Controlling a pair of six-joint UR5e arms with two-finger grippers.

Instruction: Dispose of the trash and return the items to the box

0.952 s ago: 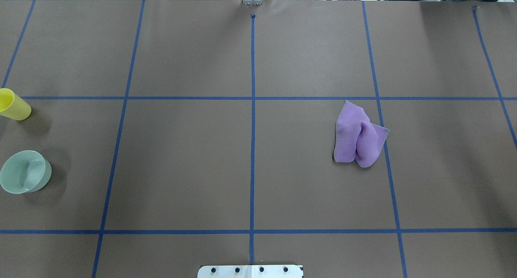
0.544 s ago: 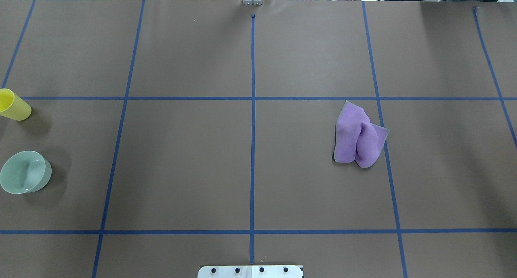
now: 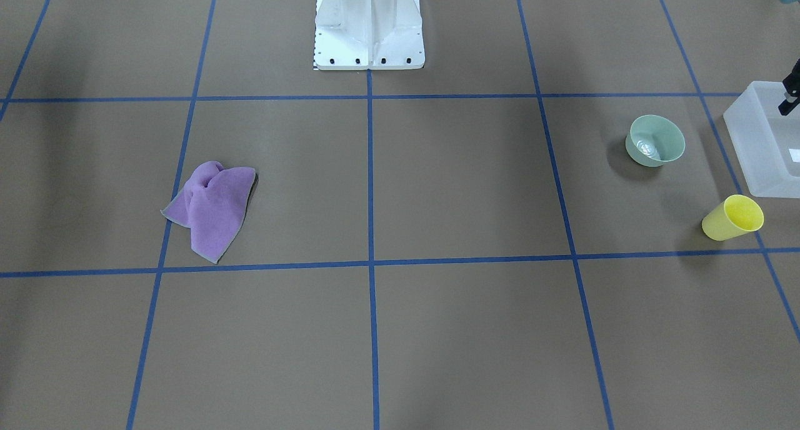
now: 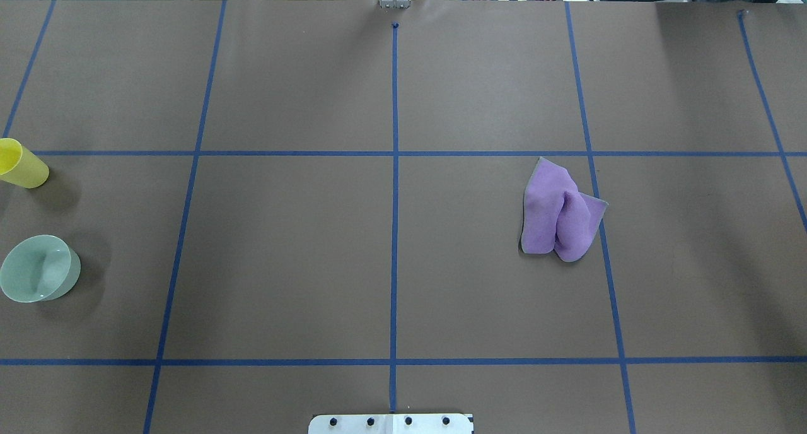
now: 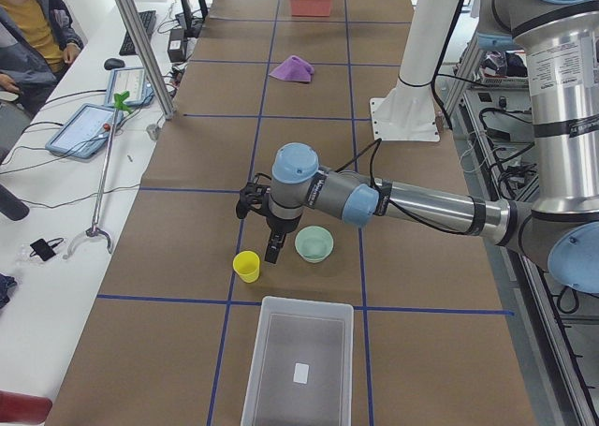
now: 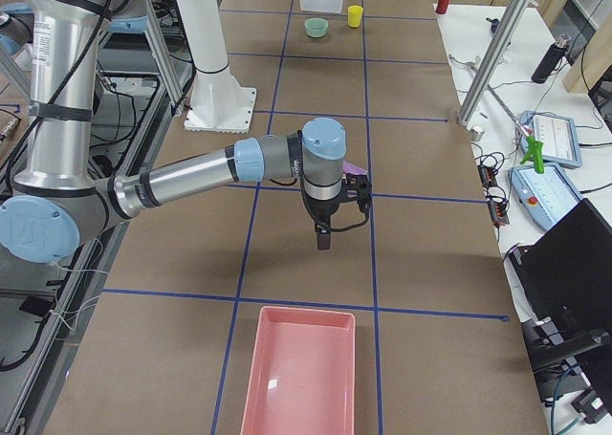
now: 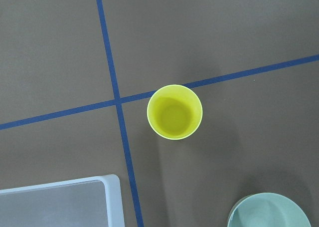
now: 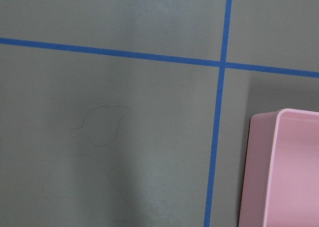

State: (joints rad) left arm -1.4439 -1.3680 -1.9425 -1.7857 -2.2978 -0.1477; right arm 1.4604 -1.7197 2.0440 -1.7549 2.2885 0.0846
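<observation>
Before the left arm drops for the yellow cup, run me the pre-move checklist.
1. The yellow cup stands upright, mouth up, nothing inside: ok.
2. It stands apart from the green bowl and the box: ok.
3. It sits near the middle of the left wrist view: ok.
4. Whether the left end effector is open or shut: cannot tell.
5. The box has room; only a small white label shows inside: ok.
6. The right end effector hangs at the table's far end, near the pink bin: ok.
</observation>
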